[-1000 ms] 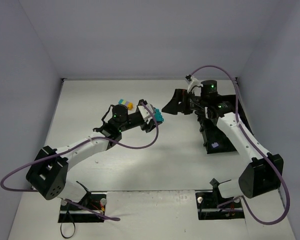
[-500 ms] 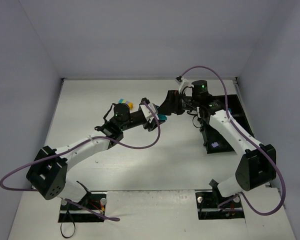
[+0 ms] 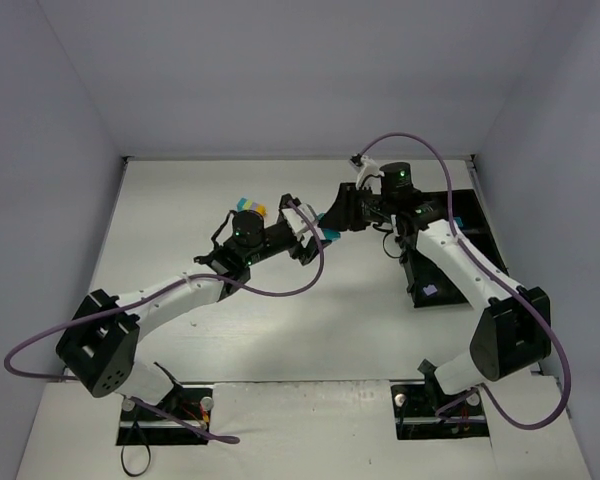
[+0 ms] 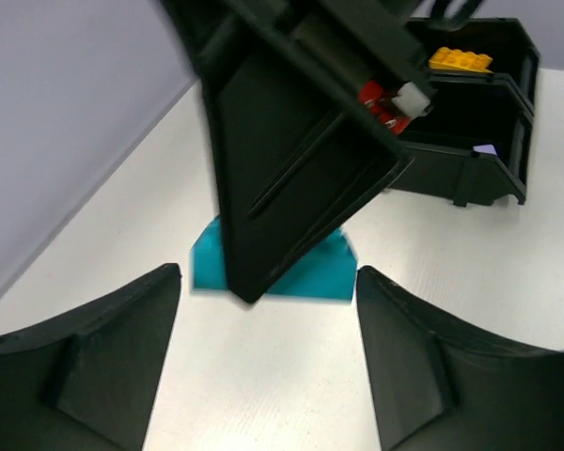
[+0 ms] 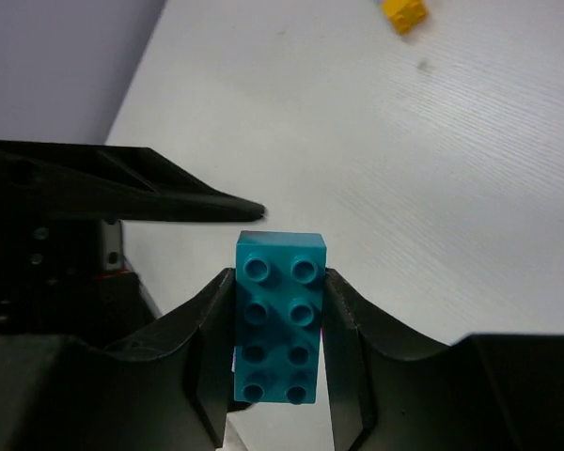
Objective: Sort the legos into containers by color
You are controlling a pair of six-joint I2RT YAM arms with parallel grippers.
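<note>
- The right hand (image 5: 279,289) is closed on a teal brick (image 5: 280,319). One finger presses each long side, and the brick's eight studs, two by four, face the wrist camera.
- From overhead, that brick sits a little toward 1 o'clock of the middle of the table (image 3: 180,200), where the two arms meet. It does not touch the table.
- The left hand (image 4: 268,277) is spread wide and holds nothing. Its two fingers stand well apart, to either side of the right hand and the brick, and touch neither.
- In the left wrist view, the right hand comes in from 12 o'clock and covers the top of the teal brick.
- In the right wrist view, one left finger shows as a dark wedge at 9 o'clock of the brick, its tip just beside the brick's far end.
- The black tray (image 4: 446,171) lies at the 3 o'clock side of the table, partly under the right arm.
- A yellow brick (image 4: 461,59) lies in one of the tray's far compartments, and a lavender brick (image 4: 486,148) in a nearer one.
- A cluster of bricks (image 3: 250,206) in cyan, lavender and yellow rests on the table at 12 o'clock of the left wrist, just beside it.
</note>
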